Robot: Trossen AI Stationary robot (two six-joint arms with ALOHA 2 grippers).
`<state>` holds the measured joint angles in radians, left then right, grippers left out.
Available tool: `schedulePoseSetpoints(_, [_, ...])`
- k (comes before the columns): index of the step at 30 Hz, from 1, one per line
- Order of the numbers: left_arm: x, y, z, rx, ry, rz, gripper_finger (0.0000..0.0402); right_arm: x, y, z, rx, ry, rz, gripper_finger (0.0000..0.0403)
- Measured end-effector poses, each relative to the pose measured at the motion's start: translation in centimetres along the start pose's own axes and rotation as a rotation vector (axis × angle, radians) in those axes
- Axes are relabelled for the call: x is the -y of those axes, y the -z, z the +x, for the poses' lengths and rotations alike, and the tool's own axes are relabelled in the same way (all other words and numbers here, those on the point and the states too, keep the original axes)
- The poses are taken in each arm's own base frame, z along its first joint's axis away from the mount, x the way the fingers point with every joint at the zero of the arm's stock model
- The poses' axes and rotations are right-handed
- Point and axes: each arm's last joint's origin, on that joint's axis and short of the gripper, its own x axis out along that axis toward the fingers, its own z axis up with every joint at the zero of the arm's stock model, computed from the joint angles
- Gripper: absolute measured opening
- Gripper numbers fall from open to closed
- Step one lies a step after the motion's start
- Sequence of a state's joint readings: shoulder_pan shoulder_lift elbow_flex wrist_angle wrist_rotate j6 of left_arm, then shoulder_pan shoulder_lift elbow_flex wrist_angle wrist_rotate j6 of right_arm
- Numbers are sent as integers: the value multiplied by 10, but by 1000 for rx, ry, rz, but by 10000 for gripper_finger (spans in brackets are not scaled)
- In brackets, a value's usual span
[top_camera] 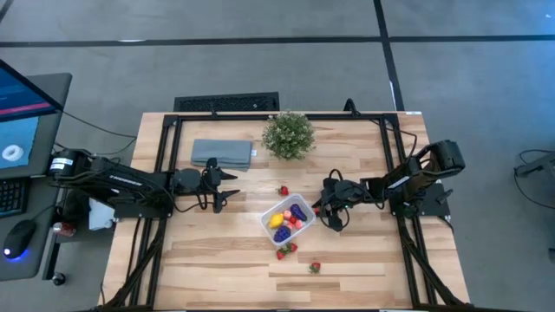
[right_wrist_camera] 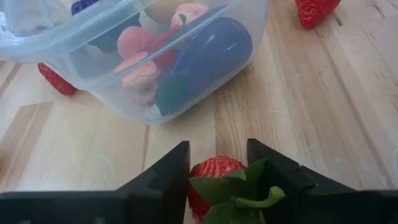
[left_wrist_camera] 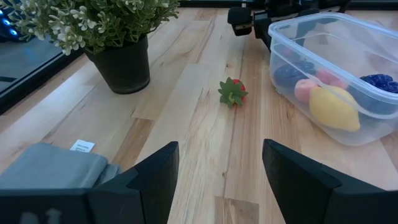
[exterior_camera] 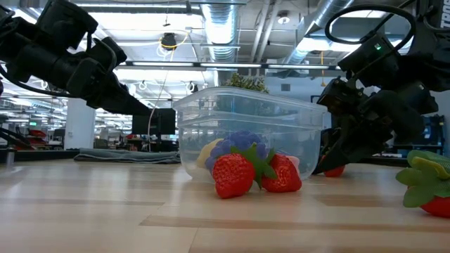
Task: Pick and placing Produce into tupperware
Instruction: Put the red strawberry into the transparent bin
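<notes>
the right tool (right_wrist_camera: 217, 180) sits low over the wooden surface (top_camera: 217, 260) just beside the tupperware (top_camera: 266, 217), on its right-hand side in the high view. its two dark fingers (right_wrist_camera: 165, 177) are closed in on a red toy strawberry (right_wrist_camera: 214, 177) with a green leafy cap, which fills the gap between them; the berry is down at the surface, close to the box wall but apart from it.

the tupperware is a clear rounded plastic box near the middle of the surface. inside it lie a yellow piece (left_wrist_camera: 334, 107), a large dark purple piece (right_wrist_camera: 208, 53), a second purple piece (left_wrist_camera: 379, 81) and some pink-red pieces (right_wrist_camera: 134, 40).

other strawberries lie loose on the surface: one (top_camera: 283, 190) between the box and the potted plant (top_camera: 288, 134), two (exterior_camera: 233, 174) touching each other just beside the box on its near side, and one more (top_camera: 314, 267) farther out toward the near edge.

the left tool (left_wrist_camera: 217, 168) waits over the surface to the left of the box, well apart from it, its fingers spread wide with nothing between them. a folded grey-blue cloth (top_camera: 221, 153) lies just behind it, left of the plant.
</notes>
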<state>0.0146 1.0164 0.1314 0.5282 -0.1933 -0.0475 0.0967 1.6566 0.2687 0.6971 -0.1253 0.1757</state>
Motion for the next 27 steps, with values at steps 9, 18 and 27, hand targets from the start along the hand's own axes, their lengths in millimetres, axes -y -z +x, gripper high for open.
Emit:
schedulePoseSetpoints(9, [0,0,0,0,0,0,224,0,0,0,0,-1,1,183])
schedulePoseSetpoints(18, [0,0,0,0,0,1,224,0,0,0,1,-11,6,228])
schedulePoseSetpoints(27, [0,0,0,0,0,1,224,0,0,0,0,-10,21,219])
